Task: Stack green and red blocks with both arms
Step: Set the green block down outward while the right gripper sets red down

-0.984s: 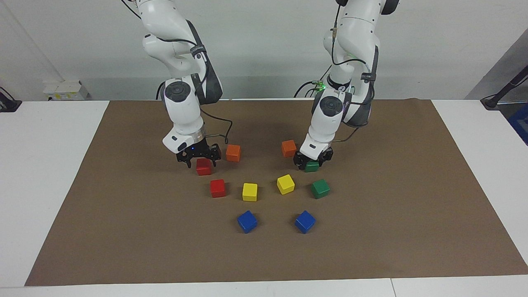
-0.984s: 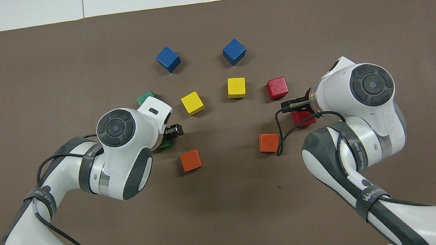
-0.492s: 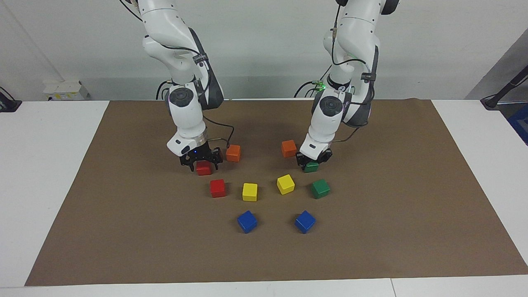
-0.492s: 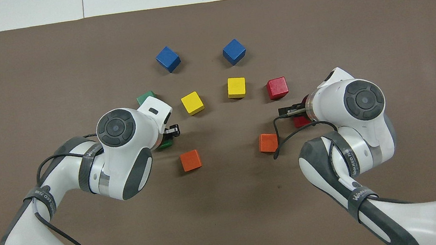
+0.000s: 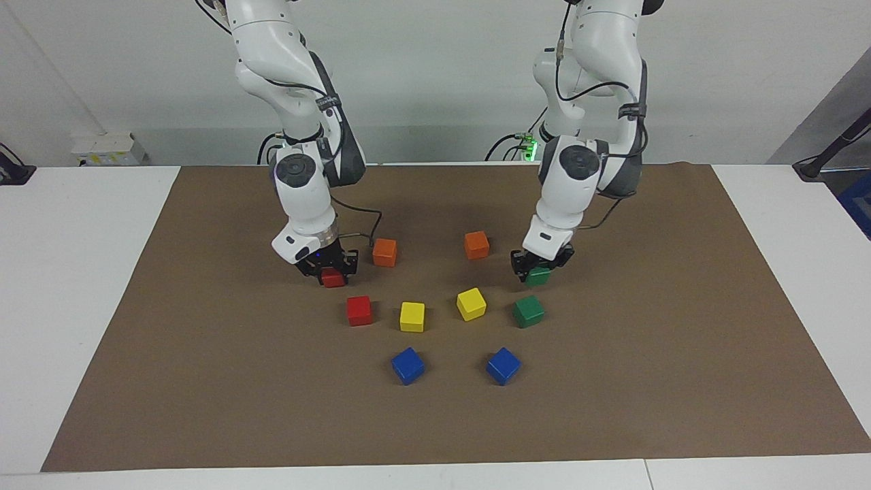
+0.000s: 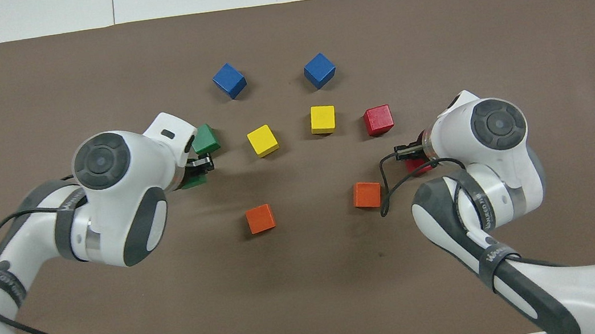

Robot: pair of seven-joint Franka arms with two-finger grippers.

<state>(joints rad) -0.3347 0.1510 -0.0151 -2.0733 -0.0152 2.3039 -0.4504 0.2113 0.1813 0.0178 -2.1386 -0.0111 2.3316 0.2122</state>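
Observation:
My left gripper (image 5: 537, 270) is shut on a dark green block (image 5: 539, 276), held just above the mat, close to the second green block (image 5: 528, 311), which lies on the mat. In the overhead view the held green block (image 6: 193, 180) shows partly under the left gripper (image 6: 198, 171), beside the free green block (image 6: 206, 139). My right gripper (image 5: 331, 271) is shut on a red block (image 5: 333, 278), low at the mat. The second red block (image 5: 358, 310) sits a little farther from the robots. From overhead the right wrist hides most of the held red block (image 6: 417, 165).
Two orange cubes (image 5: 384, 252) (image 5: 476, 244) lie between the grippers. Two yellow cubes (image 5: 412, 316) (image 5: 471, 303) sit between the free red and green blocks. Two blue cubes (image 5: 407, 365) (image 5: 503, 365) lie farthest from the robots. All rest on a brown mat (image 5: 204, 381).
The left gripper closed on its green block and carried it toward the left arm's end, near the other green block. The right gripper came down around the red block and shut on it.

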